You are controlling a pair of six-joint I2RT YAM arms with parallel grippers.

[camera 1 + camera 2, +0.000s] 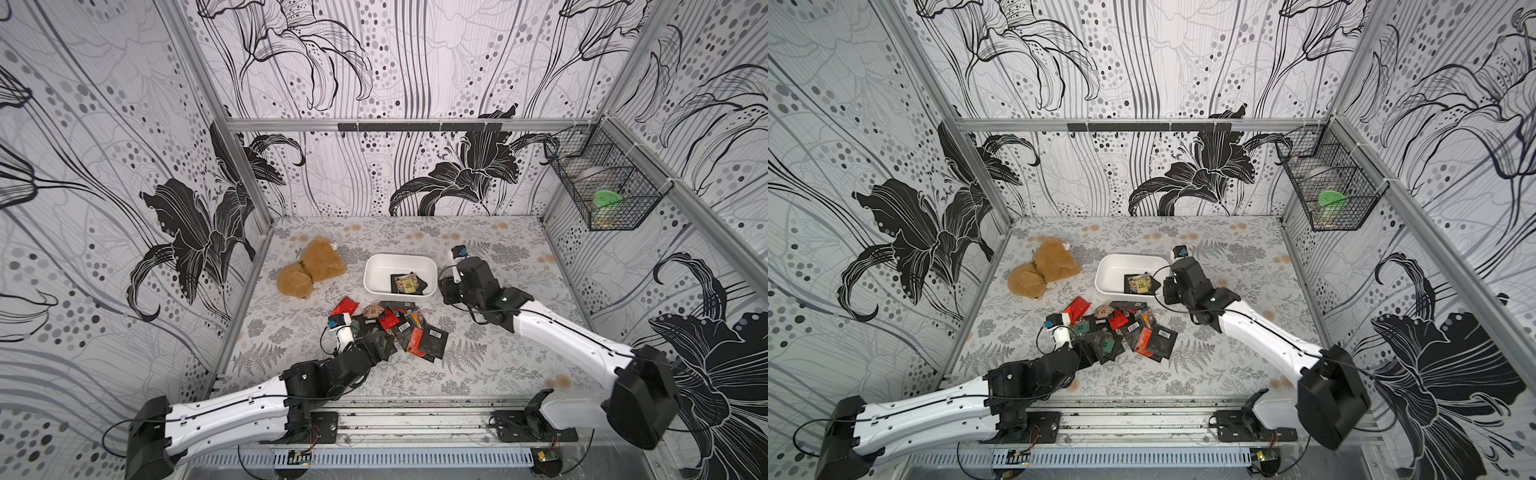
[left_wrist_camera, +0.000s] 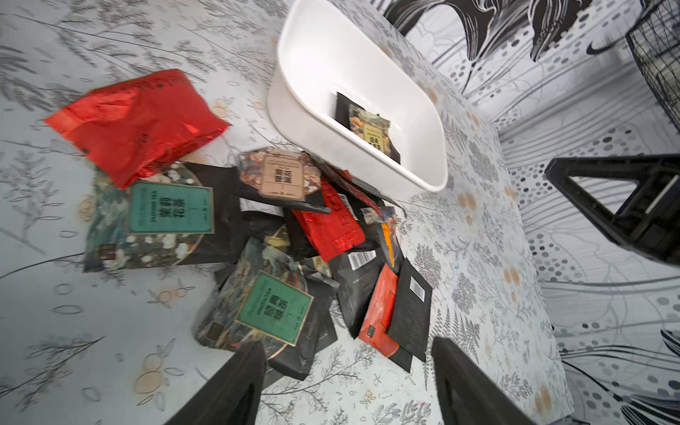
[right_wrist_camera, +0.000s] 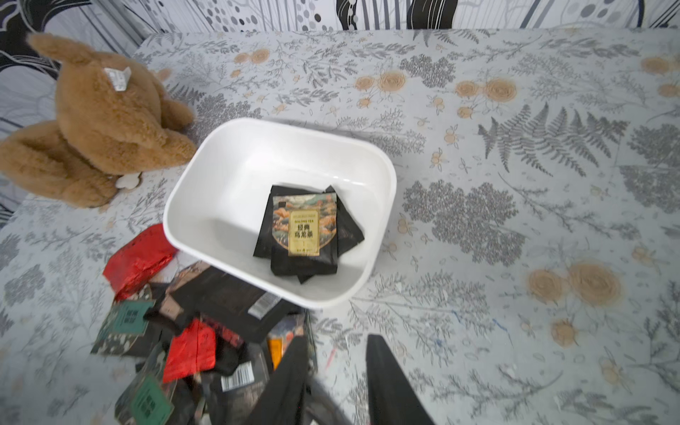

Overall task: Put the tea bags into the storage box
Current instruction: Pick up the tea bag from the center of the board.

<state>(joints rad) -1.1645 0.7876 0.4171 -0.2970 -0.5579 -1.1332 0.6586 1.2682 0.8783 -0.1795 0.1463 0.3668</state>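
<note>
The tea bags lie in a loose overlapping pile of black, red and green-labelled sachets in front of the storage box, a white tub. A few black tea bags, the top one yellow-labelled, lie inside the tub. My left gripper hangs open over the pile's near edge, nothing between its fingers. My right gripper is open beside the tub's near right corner, empty, above bare table next to the pile.
A brown plush toy lies left of the tub. A black wire basket holding a green-lidded jar hangs on the right wall. One red sachet sits at the pile's far left. Patterned walls enclose the table on three sides.
</note>
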